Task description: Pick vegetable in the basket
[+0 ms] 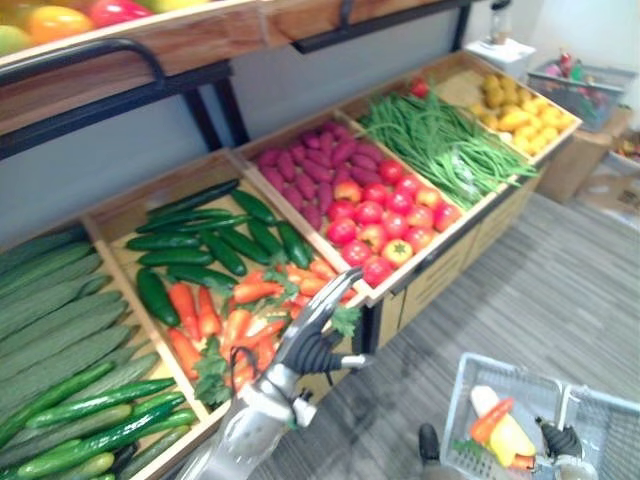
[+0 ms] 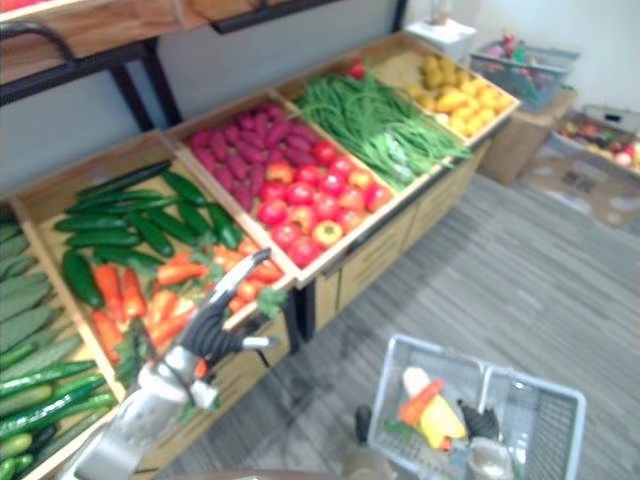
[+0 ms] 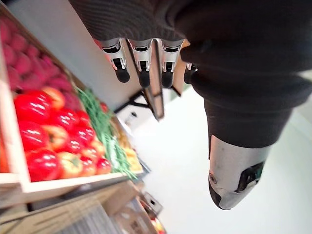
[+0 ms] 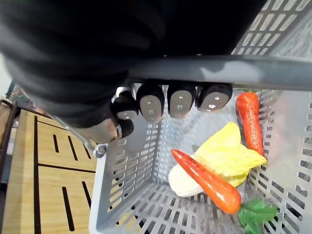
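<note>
Left hand (image 1: pixel 312 325) empty, fingers straight, above the front edge of the crate (image 1: pixel 140 195) of carrots (image 1: pixel 207 312). Right hand (image 4: pixel 151 101) curled round the basket handle (image 4: pixel 234 70). Carrot probably light, stiff, smooth and tapered: I'd grip mid-body, clear of the leaves.

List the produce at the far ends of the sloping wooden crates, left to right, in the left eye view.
long pale green cucumbers → short dark green cucumbers → purple-red oblong tubers → thin green beans → lumpy yellow produce
</note>
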Controlling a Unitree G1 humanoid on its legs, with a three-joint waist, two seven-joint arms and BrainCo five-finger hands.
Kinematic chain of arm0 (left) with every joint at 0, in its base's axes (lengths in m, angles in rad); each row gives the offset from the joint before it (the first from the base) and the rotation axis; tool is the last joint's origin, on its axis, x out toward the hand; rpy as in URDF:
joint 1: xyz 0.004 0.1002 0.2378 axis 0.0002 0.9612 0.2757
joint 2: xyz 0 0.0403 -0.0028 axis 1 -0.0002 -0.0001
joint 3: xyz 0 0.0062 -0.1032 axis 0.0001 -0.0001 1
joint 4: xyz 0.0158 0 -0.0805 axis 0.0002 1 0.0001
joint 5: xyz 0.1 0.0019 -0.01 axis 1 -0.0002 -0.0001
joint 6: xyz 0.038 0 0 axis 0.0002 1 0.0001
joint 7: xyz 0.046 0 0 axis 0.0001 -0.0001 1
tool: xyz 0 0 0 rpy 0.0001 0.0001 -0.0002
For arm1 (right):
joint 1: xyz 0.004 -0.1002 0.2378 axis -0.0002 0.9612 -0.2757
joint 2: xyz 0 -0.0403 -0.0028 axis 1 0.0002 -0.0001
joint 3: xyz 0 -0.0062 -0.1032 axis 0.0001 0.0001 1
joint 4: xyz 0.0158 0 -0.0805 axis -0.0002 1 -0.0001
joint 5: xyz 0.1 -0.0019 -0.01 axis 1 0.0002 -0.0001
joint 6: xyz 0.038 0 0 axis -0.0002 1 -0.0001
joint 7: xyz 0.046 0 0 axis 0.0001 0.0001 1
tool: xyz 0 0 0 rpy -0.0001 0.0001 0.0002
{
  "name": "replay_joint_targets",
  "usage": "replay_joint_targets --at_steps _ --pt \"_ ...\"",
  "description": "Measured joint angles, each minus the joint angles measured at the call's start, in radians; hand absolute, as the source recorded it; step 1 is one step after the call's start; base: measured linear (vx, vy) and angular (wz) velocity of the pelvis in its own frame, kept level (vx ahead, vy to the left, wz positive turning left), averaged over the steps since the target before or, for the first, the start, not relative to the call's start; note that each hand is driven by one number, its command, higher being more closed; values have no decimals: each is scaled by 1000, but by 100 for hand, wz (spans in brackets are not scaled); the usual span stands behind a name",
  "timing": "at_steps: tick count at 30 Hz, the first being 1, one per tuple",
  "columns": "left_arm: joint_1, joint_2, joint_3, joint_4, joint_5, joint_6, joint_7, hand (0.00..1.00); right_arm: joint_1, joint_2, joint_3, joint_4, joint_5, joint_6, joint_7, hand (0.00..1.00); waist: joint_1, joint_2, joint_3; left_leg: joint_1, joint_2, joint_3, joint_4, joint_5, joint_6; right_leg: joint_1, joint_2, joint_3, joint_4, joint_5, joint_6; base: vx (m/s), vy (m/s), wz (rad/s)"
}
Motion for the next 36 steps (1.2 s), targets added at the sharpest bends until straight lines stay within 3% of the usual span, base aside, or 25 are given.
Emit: replay_joint_targets --at_steps 3,7,14,21,25,33,36 --pt "83 -23 71 3 32 -5 3 0 -20 -1 -27 79 0 -5 -3 100 24 -3 -2 -4 1 -44 -1 6 3 25 -8 -48 0 -9 -15 5 -33 45" --pt "121 -127 208 120 38 -40 94 0 -45 -2 -45 157 0 -11 -27 100 45 -1 -14 -40 -4 -123 -1 22 8 44 -27 -128 0 -19 -29 -14 -27 52" --pt "140 -207 406 393 75 -25 219 0 -71 -2 -44 202 1 -15 -66 100 79 2 -19 -60 -4 -197 -19 50 6 67 -33 -199 -1 -27 -40 -20 -43 32" --pt "174 -278 459 505 76 -15 214 0 -67 2 -47 202 2 -27 -80 100 95 0 -35 -72 -11 -278 -55 90 6 96 -46 -280 -1 -37 -50 -9 -26 34" --pt "191 -311 460 618 73 -5 175 0 -67 20 -60 200 2 -28 -86 100 96 -3 -45 -72 -11 -306 -72 105 4 110 -48 -308 -1 -44 -43 -4 -27 21" --pt "168 -379 472 954 77 31 129 0 -49 69 -136 197 1 -29 -115 100 95 -12 -62 -68 -13 -310 -90 116 3 113 -51 -316 -2 -48 -36 5 -8 3" --pt "113 -403 542 1130 77 64 130 0 -48 78 -167 197 1 -28 -117 100 94 -13 -62 -68 -13 -308 -92 116 3 112 -51 -313 -2 -48 -35 1 -2 -1"
